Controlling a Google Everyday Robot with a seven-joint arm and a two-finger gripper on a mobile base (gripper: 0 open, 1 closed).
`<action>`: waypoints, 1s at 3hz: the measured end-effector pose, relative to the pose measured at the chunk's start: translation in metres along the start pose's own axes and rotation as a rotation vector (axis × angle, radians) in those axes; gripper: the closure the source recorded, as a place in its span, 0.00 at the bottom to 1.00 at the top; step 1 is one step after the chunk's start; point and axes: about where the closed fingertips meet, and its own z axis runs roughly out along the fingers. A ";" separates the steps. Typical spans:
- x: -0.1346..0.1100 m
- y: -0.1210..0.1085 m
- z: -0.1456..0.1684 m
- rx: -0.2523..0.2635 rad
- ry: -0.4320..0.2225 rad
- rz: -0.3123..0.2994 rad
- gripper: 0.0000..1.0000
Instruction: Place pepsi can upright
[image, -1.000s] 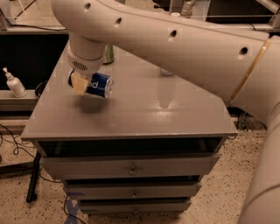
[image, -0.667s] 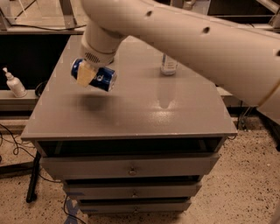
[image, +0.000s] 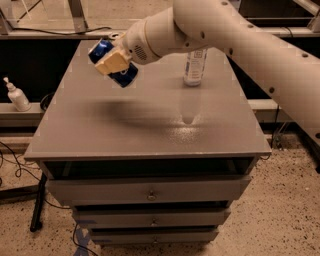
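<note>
1. Pincer (image: 114, 61): at the upper left of the view, above the far left part of the worktop (image: 150, 131). Its tan fingers (image: 111, 62) are clamped across the body of the pepsi can (image: 126, 78).
2. Pepsi can: held in the air, clear of the worktop surface. It is tilted, with its long axis running diagonally from upper left to lower right. It is neither upright nor flat.
3. Can appearance: dark blue, glossy body. One blue end shows above and left of the fingers, the other below and right. The lettering cannot be read from here.
4. A dark soft shadow (image: 120, 111) lies on the grey worktop below the can.
5. White arm (image: 240, 35): enters from the right edge and reaches across the far side of the worktop.
6. Clear plastic bottle (image: 194, 66): upright on the far middle of the worktop, well apart from the can; its top is hidden by the arm.
7. Drawer fronts (image: 150, 192) sit stacked under the worktop. A white pump bottle (image: 16, 96) stands on a ledge to the left.
</note>
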 end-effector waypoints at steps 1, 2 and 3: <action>-0.017 -0.004 -0.011 -0.039 -0.180 -0.006 1.00; -0.018 0.003 -0.026 -0.077 -0.323 -0.044 1.00; -0.024 0.008 -0.025 -0.080 -0.330 -0.075 1.00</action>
